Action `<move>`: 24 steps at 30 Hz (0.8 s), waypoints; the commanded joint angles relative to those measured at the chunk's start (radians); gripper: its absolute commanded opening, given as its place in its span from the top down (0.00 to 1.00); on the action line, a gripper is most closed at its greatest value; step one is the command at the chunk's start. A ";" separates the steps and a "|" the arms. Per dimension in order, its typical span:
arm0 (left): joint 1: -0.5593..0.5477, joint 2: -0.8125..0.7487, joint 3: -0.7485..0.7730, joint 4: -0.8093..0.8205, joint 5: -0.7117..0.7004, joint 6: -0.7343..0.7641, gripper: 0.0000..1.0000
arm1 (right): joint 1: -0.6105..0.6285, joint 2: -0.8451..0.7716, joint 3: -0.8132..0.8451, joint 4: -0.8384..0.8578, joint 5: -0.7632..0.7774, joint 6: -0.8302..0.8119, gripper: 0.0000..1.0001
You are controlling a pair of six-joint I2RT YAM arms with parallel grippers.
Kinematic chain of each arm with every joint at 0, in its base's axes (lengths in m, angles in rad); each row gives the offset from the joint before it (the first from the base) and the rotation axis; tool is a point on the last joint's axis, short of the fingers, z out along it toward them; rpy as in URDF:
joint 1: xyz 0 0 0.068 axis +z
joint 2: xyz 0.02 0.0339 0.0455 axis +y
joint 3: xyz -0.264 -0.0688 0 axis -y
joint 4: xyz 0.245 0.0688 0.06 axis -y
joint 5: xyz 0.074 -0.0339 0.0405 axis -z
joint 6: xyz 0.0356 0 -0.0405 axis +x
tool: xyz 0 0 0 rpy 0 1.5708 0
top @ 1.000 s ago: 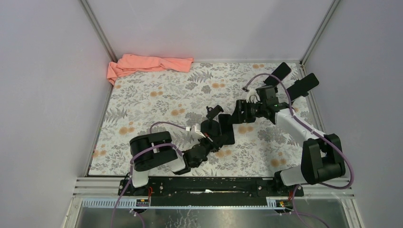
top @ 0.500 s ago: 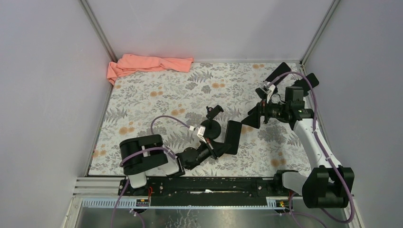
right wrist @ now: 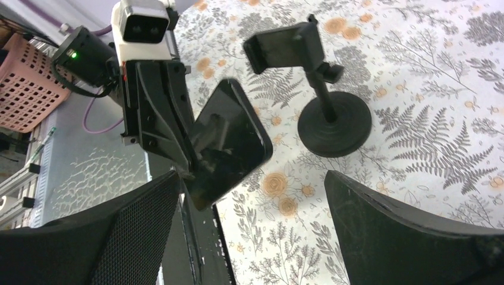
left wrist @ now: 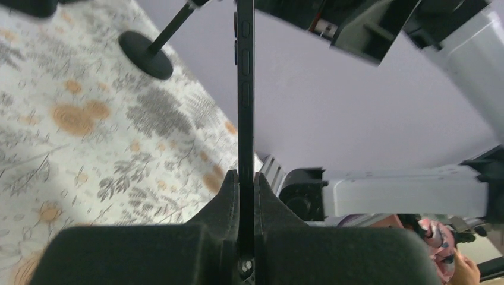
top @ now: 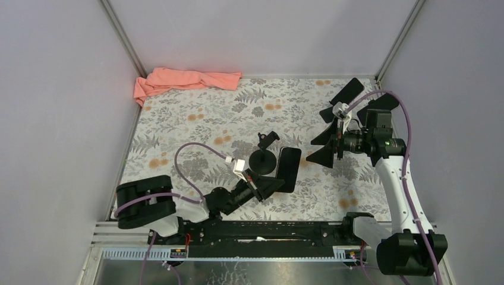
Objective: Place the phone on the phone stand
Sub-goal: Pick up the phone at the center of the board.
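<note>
Pinching phone (top: pixel 289 168) at its near end with left gripper (top: pixel 270 185), fingers pressed onto both faces (edge-on in the wrist view). Held tilted just right of phone stand (top: pixel 264 155), not yet in its clamp. Holding right gripper (top: pixel 325 135) spread wide, farther right of stand.

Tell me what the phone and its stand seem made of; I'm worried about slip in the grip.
The phone has a glossy black face, probably glass, since it throws mirror-like reflections. Its thin side with buttons looks like dark metal or plastic; I cannot tell which. The phone stand is dull matte black with no reflections, likely plastic or painted metal.
</note>
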 commanded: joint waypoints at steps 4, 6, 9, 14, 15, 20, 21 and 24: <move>-0.008 -0.180 0.020 0.072 -0.042 0.126 1.00 | -0.003 -0.050 0.024 -0.124 -0.194 -0.038 0.00; -0.007 -0.222 0.036 0.053 -0.045 0.148 1.00 | -0.003 -0.057 0.020 -0.126 -0.216 -0.028 0.00; -0.006 -0.259 0.052 0.049 -0.053 0.173 1.00 | -0.003 -0.069 0.019 -0.123 -0.244 -0.018 0.00; -0.007 -0.276 0.102 0.054 -0.059 0.207 1.00 | 0.011 -0.083 0.020 -0.094 -0.297 0.021 0.00; -0.007 -0.272 0.114 0.058 -0.059 0.212 1.00 | 0.021 -0.082 0.027 -0.093 -0.296 0.024 0.00; -0.007 -0.228 0.184 0.108 -0.056 0.229 1.00 | 0.123 -0.071 0.062 -0.091 -0.257 0.051 0.00; -0.007 -0.222 0.192 0.114 -0.054 0.229 1.00 | 0.137 -0.070 0.063 -0.064 -0.242 0.079 0.00; -0.007 -0.190 0.235 0.129 -0.048 0.231 1.00 | 0.189 -0.075 0.053 0.060 -0.199 0.219 0.02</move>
